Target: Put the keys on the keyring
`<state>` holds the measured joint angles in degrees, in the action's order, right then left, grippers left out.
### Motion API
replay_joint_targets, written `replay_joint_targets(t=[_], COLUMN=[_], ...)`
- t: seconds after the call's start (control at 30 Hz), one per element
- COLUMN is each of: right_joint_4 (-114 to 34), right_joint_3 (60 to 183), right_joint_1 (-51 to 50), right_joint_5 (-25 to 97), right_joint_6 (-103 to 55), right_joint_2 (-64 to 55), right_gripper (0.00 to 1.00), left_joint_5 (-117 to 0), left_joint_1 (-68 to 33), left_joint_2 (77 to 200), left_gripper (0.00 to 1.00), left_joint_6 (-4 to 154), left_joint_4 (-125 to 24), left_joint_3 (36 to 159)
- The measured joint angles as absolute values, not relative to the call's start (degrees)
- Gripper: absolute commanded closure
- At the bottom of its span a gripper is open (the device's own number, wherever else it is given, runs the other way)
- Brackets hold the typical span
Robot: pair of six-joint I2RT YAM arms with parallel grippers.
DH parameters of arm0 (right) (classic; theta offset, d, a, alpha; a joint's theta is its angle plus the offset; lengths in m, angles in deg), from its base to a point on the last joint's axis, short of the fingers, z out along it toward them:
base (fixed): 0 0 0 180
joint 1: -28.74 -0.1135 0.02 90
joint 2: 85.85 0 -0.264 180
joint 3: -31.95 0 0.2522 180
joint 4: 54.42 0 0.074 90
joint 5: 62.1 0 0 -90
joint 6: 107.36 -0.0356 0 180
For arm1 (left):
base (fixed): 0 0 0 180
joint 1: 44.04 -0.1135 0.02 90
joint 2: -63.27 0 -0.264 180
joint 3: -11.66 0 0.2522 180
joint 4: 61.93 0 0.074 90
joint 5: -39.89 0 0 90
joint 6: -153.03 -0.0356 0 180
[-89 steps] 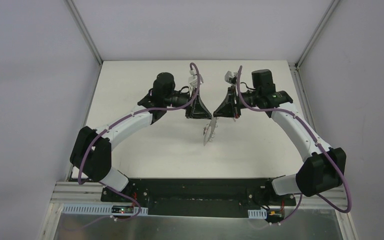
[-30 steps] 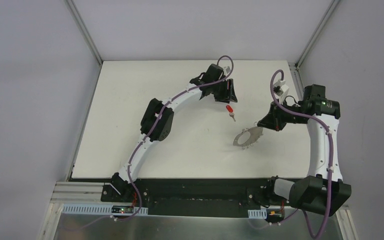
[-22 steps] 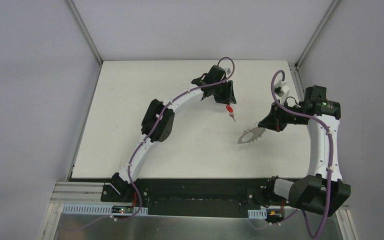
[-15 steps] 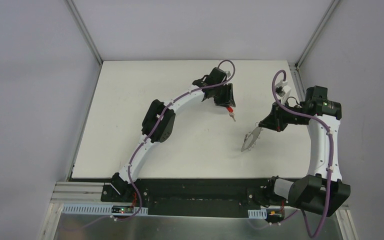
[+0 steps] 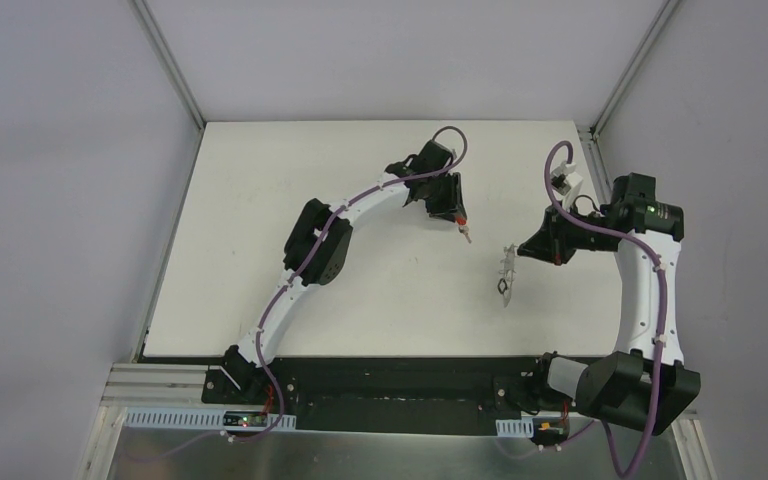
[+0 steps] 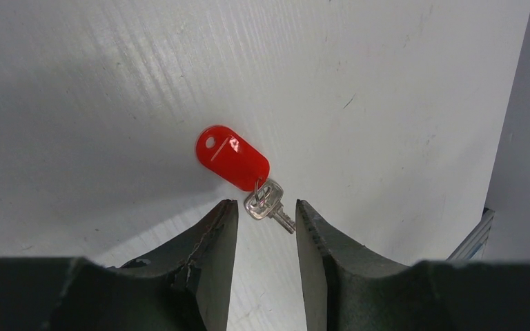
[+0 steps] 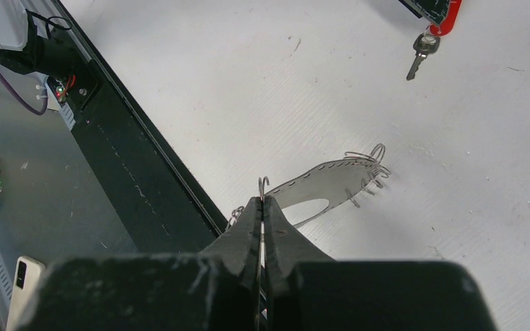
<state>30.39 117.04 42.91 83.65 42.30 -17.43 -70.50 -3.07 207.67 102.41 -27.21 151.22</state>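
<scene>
Left gripper (image 6: 266,205): jaws parted, gripping nothing, tips either side of the red-tagged key (image 6: 234,158), which lies on the table (image 6: 76,83) at centre frame. Right gripper (image 7: 262,200): clenched on the keyring (image 7: 324,181) edge, mid-frame. 1 key visible.

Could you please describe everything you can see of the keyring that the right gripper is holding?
The keyring is a thin, flat grey band with a long oval opening; several small silver wire loops sit along one edge. The shut right gripper pinches one end, holding it on edge and tilted above the white table. Whether its far end touches the table cannot be told.
</scene>
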Motion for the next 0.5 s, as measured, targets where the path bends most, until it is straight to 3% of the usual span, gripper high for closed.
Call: replay_joint_targets(t=[0.5], right_joint_4=[31.35], right_joint_3=[117.04], right_joint_1=[43.22], right_joint_5=[83.65], right_joint_6=[43.04], right_joint_2=[-17.93], right_gripper=[1.00], left_joint_5=[-70.32], left_joint_1=[-2.00], left_joint_2=[207.71], left_gripper=[0.69], left_joint_6=[104.64], left_joint_4=[-27.24], left_joint_3=[150.83])
